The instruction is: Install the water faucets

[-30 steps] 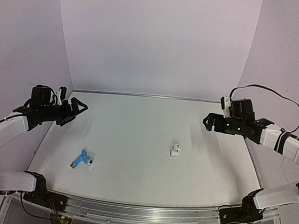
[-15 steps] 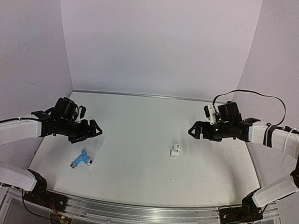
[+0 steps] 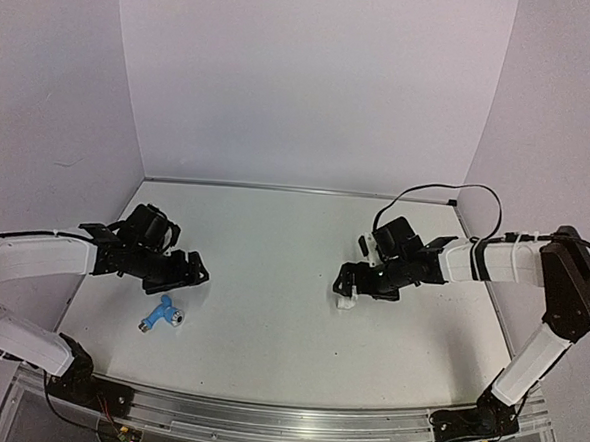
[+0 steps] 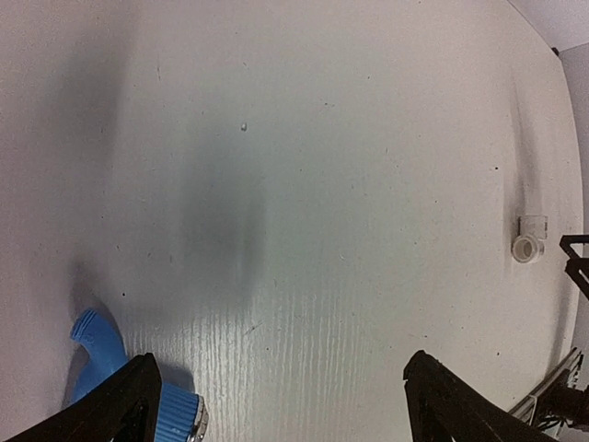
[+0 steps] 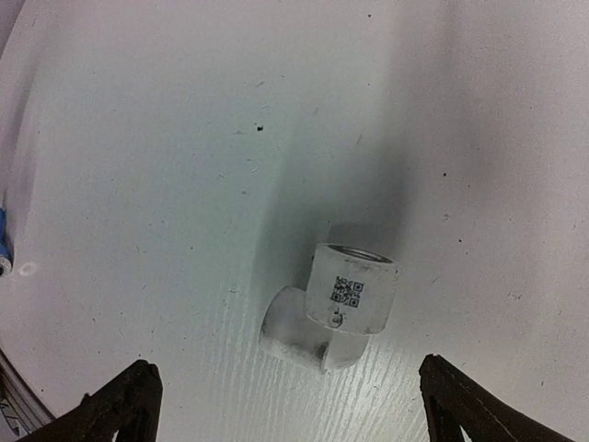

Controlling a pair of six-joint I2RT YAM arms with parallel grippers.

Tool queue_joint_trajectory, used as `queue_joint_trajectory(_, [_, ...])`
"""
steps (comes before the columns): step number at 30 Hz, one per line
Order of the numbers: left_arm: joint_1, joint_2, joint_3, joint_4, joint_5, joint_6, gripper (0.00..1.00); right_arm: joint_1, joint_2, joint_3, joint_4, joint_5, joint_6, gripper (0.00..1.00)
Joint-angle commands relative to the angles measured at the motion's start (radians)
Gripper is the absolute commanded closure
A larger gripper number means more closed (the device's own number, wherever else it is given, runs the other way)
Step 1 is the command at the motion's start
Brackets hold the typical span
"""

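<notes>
Seen from above, the light-blue tap [image 3: 162,314] lies on the table [image 3: 267,350] just beside the left gripper [image 3: 193,275], at its 7 o'clock. Its long axis seemingly runs 1 to 7. The left jaws are apart and empty. The right gripper [image 3: 343,282] is farther off, jaws apart over a white fitting [image 3: 346,302].

Light-blue faucet [image 3: 161,315] lying on its side
Small and Y-shaped, silvery knob at its right end, resting near the worktop's [image 3: 270,310] front-left part.
</notes>
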Motion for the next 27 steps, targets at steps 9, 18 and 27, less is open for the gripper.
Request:
queue_joint_trajectory(9, [-0.082, -0.014, 0.004, -0.163, -0.291, -0.153, 0.07, 0.0, 0.076, 0.058, 0.015, 0.056, 0.059, 0.02])
queue_joint_trajectory(18, [-0.173, 0.113, 0.037, -0.303, -0.385, -0.233, 0.08, 0.001, 0.081, 0.069, 0.017, 0.046, 0.048, 0.02])
queue_joint_trajectory(27, [-0.175, 0.286, 0.092, -0.295, -0.371, -0.191, 0.15, 0.01, 0.066, 0.048, 0.019, 0.043, 0.046, 0.02])
